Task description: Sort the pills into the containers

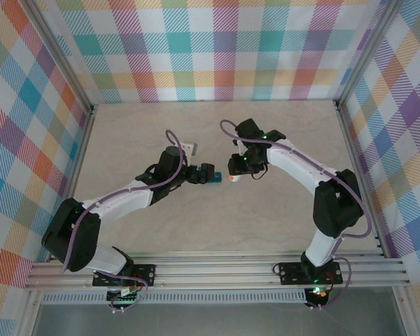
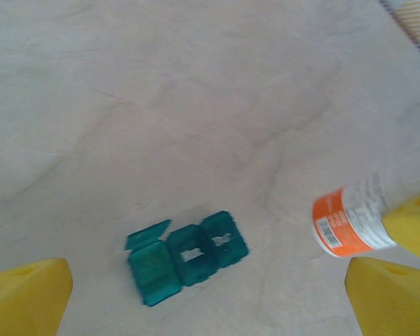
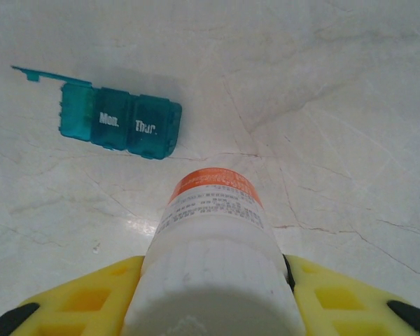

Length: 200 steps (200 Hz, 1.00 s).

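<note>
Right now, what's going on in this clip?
The right gripper is clamped on a white bottle with an orange end, holding it tilted over the table near the teal three-compartment pill strip. One end compartment has its lid flipped open; the other two are shut. The left gripper hovers open near the strip, holding nothing.

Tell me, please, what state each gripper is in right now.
Left gripper: open, holding nothing.
Right gripper: closed on the white bottle.
</note>
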Each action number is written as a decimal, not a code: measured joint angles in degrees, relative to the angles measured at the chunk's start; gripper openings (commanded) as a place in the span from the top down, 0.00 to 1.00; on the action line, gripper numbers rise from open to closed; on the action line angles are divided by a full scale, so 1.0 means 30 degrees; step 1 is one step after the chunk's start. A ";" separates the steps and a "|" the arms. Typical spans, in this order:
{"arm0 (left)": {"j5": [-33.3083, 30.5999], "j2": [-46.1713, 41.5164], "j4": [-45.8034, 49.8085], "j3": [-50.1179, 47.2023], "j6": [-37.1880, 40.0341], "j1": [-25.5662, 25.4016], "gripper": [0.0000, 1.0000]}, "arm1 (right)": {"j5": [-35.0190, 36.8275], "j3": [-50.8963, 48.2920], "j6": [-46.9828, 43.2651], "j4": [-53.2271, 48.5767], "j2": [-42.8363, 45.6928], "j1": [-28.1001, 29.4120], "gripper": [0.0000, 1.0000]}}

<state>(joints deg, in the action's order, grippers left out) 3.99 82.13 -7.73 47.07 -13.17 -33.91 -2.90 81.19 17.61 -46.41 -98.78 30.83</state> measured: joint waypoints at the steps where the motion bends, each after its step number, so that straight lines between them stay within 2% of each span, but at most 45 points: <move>1: 0.0044 0.0000 -0.0015 0.0000 0.0007 0.0000 0.00 | -0.0073 0.0029 0.0007 -0.0015 0.0022 -0.0058 0.59; 50: 0.3468 0.0328 -0.1151 0.0117 0.0867 0.0000 0.00 | -0.2331 0.1960 -0.0029 -0.0816 0.0124 -0.1559 0.59; 101: 0.6353 0.1902 -0.1727 0.0656 0.1712 -0.0007 0.02 | -0.4284 0.4313 -0.0933 -0.2659 0.0080 -0.1887 0.58; 200: 0.7956 0.2572 -0.1953 0.1479 0.3672 -0.0175 0.13 | -0.8393 0.5668 -0.3191 -0.5275 -0.1370 -0.1923 0.58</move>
<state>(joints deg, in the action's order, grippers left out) 27.86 89.84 -13.58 51.51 -2.15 -34.44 -28.08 98.19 8.03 -62.24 -102.89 25.06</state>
